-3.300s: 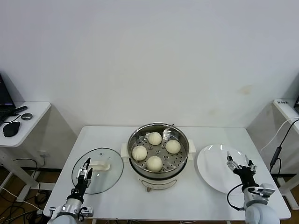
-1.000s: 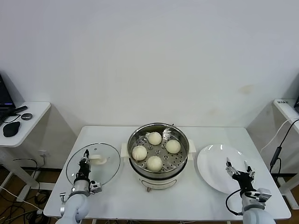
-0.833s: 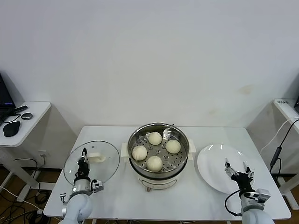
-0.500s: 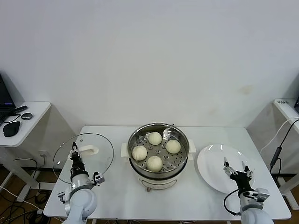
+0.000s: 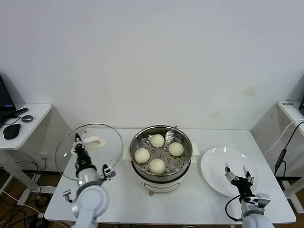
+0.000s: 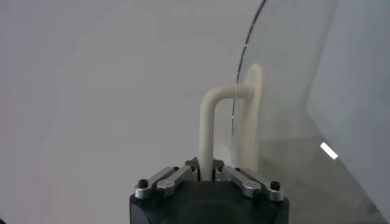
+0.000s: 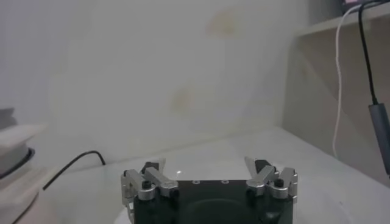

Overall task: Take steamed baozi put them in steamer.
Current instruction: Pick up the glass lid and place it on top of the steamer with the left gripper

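Left gripper (image 5: 77, 140) jaws clamped on glass lid (image 5: 89, 151) handle, left of steamer (image 5: 161, 159); right gripper (image 5: 237, 177) jaws open over plate (image 5: 214, 164).

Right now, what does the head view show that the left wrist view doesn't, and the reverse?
Only the head view shows the steamer holding four steamed baozi, the white plate, the table and the open right gripper above the plate. Only the left wrist view shows the left gripper shut on the lid's white handle from close up. Both show the glass lid held roughly level, off the table.
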Controlling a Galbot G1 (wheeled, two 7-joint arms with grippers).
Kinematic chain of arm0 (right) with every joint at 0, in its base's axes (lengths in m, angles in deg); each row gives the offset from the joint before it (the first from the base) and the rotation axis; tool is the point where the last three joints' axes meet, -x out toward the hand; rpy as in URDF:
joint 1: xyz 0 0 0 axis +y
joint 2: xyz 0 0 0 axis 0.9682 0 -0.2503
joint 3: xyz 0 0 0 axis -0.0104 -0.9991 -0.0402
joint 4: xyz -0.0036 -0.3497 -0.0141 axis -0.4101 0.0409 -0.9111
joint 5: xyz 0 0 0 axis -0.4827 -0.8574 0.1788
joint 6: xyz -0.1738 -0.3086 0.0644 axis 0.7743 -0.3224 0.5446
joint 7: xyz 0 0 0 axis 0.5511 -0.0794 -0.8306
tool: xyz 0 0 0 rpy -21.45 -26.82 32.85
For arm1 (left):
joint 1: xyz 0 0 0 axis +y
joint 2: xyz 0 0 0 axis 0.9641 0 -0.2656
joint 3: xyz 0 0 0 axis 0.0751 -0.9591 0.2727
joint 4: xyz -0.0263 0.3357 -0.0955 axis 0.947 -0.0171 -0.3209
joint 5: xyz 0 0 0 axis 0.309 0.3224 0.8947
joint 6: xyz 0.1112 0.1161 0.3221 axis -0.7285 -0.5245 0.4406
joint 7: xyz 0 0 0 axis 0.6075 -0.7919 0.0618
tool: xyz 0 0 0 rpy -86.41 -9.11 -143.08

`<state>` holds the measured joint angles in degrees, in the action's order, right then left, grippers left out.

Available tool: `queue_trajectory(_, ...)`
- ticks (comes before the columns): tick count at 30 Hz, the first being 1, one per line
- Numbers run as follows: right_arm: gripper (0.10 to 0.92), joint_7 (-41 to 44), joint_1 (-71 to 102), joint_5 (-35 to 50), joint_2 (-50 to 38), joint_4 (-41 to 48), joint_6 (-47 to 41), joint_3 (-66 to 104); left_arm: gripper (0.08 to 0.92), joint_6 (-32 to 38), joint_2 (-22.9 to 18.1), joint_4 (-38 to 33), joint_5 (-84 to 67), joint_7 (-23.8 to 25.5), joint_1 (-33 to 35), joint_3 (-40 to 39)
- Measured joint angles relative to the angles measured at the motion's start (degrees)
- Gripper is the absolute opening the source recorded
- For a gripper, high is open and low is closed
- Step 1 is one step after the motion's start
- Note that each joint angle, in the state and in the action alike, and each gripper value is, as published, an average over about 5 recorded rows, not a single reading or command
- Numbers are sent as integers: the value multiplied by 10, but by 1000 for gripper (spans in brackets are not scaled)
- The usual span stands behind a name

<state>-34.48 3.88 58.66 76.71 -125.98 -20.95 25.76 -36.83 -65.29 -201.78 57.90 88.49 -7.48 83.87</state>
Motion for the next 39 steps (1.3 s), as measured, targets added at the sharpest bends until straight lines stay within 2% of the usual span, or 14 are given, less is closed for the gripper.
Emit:
queue_trajectory(16,823,1,3,-17,18,9,3,12,178,-17,-36,-14,-12,74,-74,-168)
queue_trajectory(26,823,2,9,-22,21,6,0,17,178,-20,-48,49,-34,66,-137,-264)
queue_trajectory(39,823,4,7,-24,22,6,1,19,178,-21,-63,136,-21,57,-175,-296)
